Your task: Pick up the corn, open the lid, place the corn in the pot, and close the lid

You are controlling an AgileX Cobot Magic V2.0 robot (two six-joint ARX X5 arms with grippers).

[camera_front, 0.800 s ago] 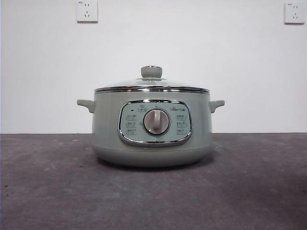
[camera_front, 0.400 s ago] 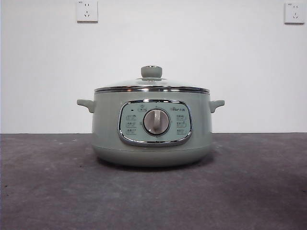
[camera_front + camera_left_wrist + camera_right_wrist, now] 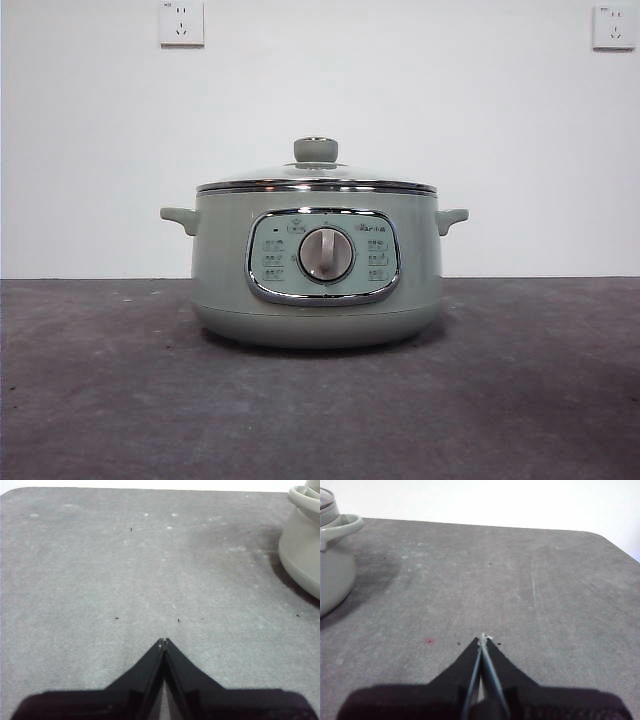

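Above the grey worktop (image 3: 100,570), the left gripper (image 3: 164,641) hangs with its 2 black jaws pressed together at the tips, holding nothing. It is over bare surface, well apart from the pot (image 3: 302,550), of which only one handle and a slice of the pale green wall show at the side of the left wrist view.

Over the other side of the worktop the right gripper (image 3: 484,639) hangs likewise, jaws closed to a point and empty. The pot's other handle and a bit of the lid's chrome rim show at the edge of its wrist view, again well apart from the jaws. A small reddish speck (image 3: 429,641) lies on the surface near the tips, towards the pot.

From the front, neither arm is in sight. The pot stands upright about midway between the worktop's left and right edges, its chrome-framed panel and round dial (image 3: 326,254) facing the camera. The lid (image 3: 316,176) sits level on the pot's rim, closing it, with its green knob on top.

No corn can be seen in any view; whether it lies inside the pot cannot be told.

Behind the worktop is a white wall with 2 sockets (image 3: 181,22) high up.
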